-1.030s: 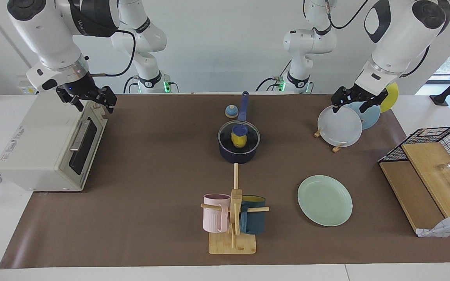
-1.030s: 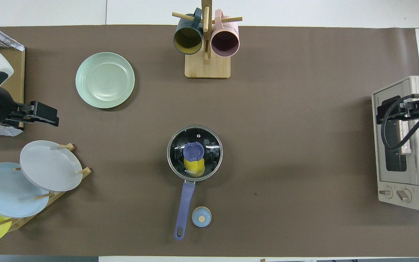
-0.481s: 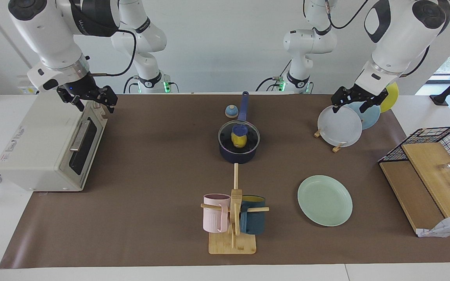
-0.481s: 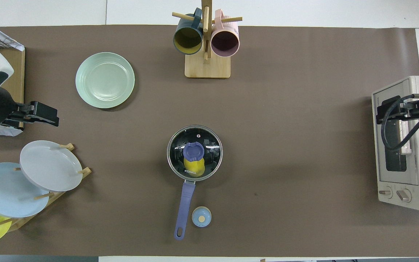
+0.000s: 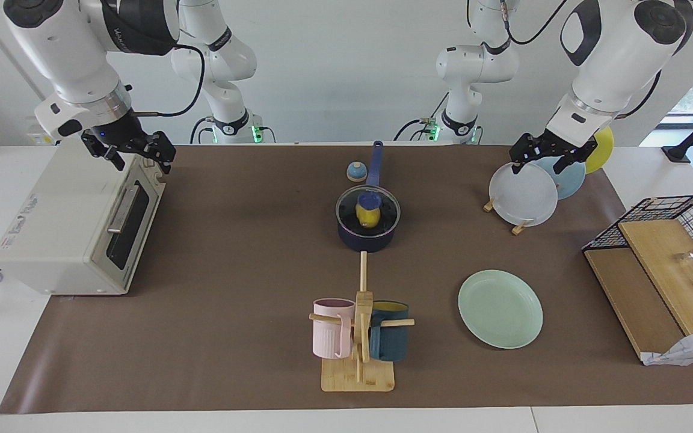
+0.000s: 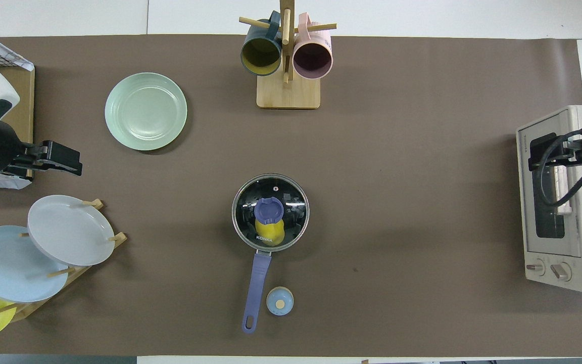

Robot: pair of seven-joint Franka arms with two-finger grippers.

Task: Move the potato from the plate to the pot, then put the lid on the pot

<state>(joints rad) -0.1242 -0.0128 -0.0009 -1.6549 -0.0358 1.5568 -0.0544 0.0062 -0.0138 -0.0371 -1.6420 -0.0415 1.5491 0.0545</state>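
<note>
The navy pot (image 5: pixel 368 239) stands mid-table, its long handle (image 6: pixel 257 283) pointing toward the robots. The glass lid (image 5: pixel 384 208) with its blue knob (image 6: pixel 269 209) sits on the pot. The yellow potato (image 5: pixel 369 219) lies inside and shows through the glass, also in the overhead view (image 6: pixel 270 233). The mint-green plate (image 5: pixel 500 308) (image 6: pixel 145 111) is bare, farther from the robots toward the left arm's end. My left gripper (image 5: pixel 544 161) (image 6: pixel 68 162) is open and empty, up over the plate rack. My right gripper (image 5: pixel 137 157) (image 6: pixel 538 151) is open and empty over the toaster oven.
A toaster oven (image 5: pixel 76 222) is at the right arm's end. A rack with greyish-white, light blue and yellow plates (image 5: pixel 524 195) is at the left arm's end, with a wire basket (image 5: pixel 671 240) beside it. A mug tree (image 5: pixel 360 337) stands farther out. A small bell (image 5: pixel 356 172) lies beside the pot handle.
My right gripper has drifted slightly toward the right arm's end over the toaster oven. The left arm, pot, lid and potato have not moved.
</note>
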